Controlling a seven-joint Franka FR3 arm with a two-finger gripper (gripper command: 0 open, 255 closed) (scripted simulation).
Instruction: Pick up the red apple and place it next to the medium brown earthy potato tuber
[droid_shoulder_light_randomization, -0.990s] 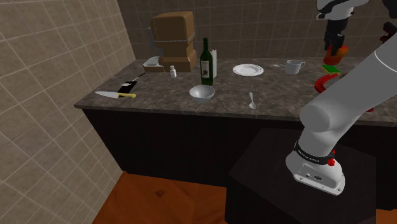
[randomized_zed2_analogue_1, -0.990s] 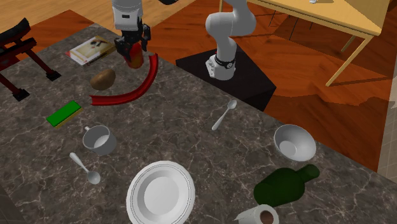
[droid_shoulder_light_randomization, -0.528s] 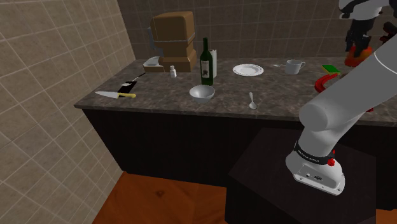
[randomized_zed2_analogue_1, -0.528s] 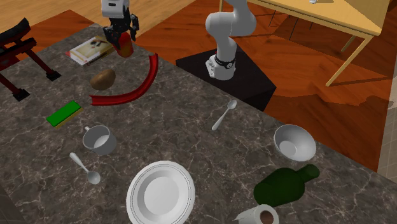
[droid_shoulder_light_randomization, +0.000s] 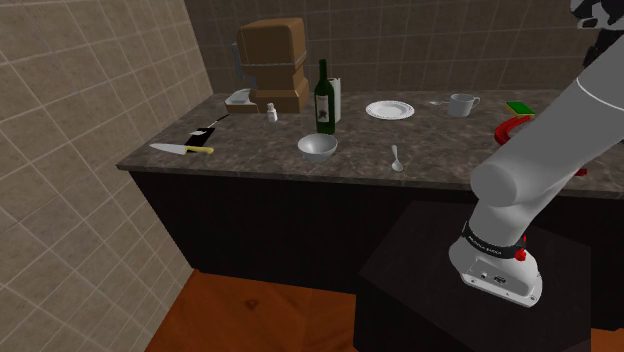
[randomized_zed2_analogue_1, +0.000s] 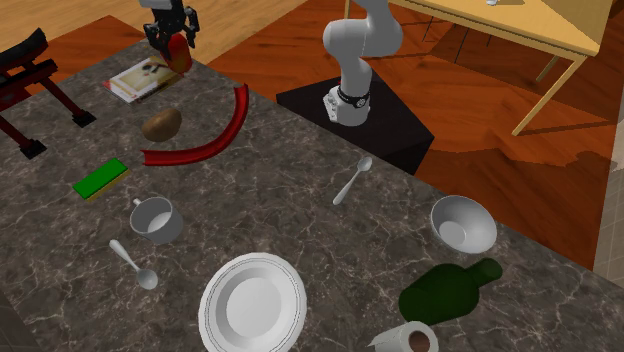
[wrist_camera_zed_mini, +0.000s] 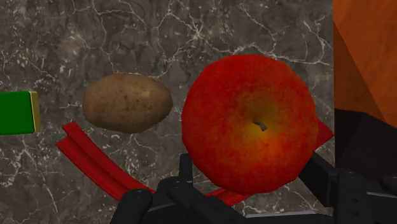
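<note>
- I see my black two-finger gripper (randomized_zed2_analogue_1: 173, 40) pinching the round red-and-yellow apple (wrist_camera_zed_mini: 251, 124).
- The oval brown speckled potato (wrist_camera_zed_mini: 127, 102) lies on the dark marbled counter (wrist_camera_zed_mini: 191, 38).

readable text: none | bottle label (droid_shoulder_light_randomization: 324, 112): illegible | arm base band marking (droid_shoulder_light_randomization: 488, 243): illegible

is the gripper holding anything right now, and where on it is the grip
Yes: the gripper is shut on the red apple. Its two fingers clasp opposite sides of the fruit, and the stem end faces the wrist camera.
</note>
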